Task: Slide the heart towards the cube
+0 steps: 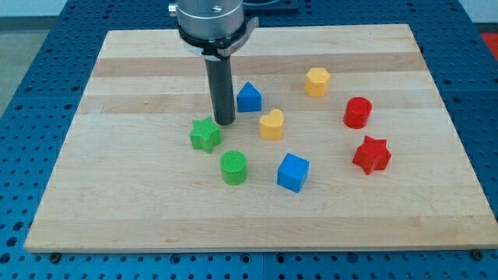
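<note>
The yellow heart-shaped plastic block point(271, 124) lay near the middle of the pale wooden worktop point(140, 202), resting flat and touching nothing. The blue plastic cube point(292, 172) sat below it and slightly to the view's right, apart from the heart, with bare wood between the two. Just above the heart and a little to the view's left stood a blue house-shaped plastic block point(248, 98), close to the heart but not touching it. The arm carried no claw, so there was nothing to be open or closed: it ended in a straight dark rod, and the tip point(225, 123) stood on the board to the view's left of the heart, with a gap between them, just beside the upper right of a green star-shaped plastic block point(205, 134). Whether the tip touched the star could not be told. Below the star sat a green plastic cylinder point(233, 167). Toward the view's right lay a yellow hexagonal plastic block point(317, 81), a red plastic cylinder point(358, 112) and a red star-shaped plastic block point(371, 155), all well apart from the heart.
</note>
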{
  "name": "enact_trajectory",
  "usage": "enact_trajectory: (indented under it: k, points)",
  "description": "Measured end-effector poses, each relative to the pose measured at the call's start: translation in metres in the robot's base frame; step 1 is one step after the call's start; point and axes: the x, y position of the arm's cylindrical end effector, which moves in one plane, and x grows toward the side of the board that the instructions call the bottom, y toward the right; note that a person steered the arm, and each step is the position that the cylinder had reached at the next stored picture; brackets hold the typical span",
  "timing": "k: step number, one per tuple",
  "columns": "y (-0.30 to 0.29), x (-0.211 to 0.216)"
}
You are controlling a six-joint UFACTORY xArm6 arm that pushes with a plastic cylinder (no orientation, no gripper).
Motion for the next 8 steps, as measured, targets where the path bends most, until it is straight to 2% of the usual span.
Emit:
enact_trajectory:
  k: [1, 3, 8]
  points:
    - [0.003, 0.000]
    - [0.055, 0.001]
    - [0.076, 0.012]
